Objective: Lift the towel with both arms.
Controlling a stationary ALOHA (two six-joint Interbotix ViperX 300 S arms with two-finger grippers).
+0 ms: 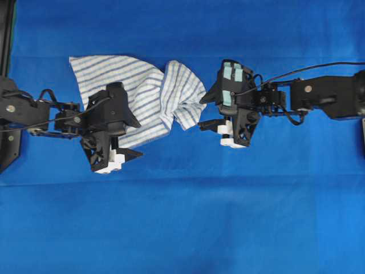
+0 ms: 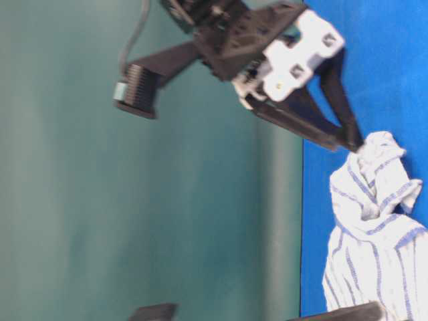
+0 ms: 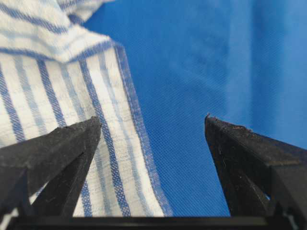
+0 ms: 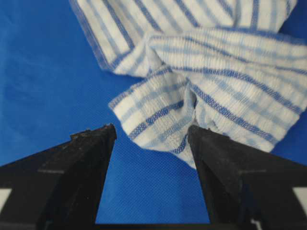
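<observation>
The towel (image 1: 142, 85), white with thin blue stripes, lies crumpled on the blue cloth, bunched and twisted at its right end. My left gripper (image 1: 138, 138) is open at the towel's lower edge. In the left wrist view the towel (image 3: 57, 72) passes under the left finger (image 3: 57, 148), its hem runs between the fingers of the left gripper (image 3: 151, 122), and the other finger (image 3: 249, 153) is over bare cloth. My right gripper (image 1: 201, 112) is open at the bunched end. In the right wrist view a folded corner of the towel (image 4: 216, 62) reaches between the tips of the right gripper (image 4: 151, 132). Nothing is held.
The blue cloth (image 1: 228, 217) covers the whole table. A black frame (image 1: 5, 34) stands at the far left edge. In the table-level view a green wall (image 2: 134, 200) fills the left side, and the right gripper (image 2: 348, 144) touches the top of the bunched towel (image 2: 374, 221).
</observation>
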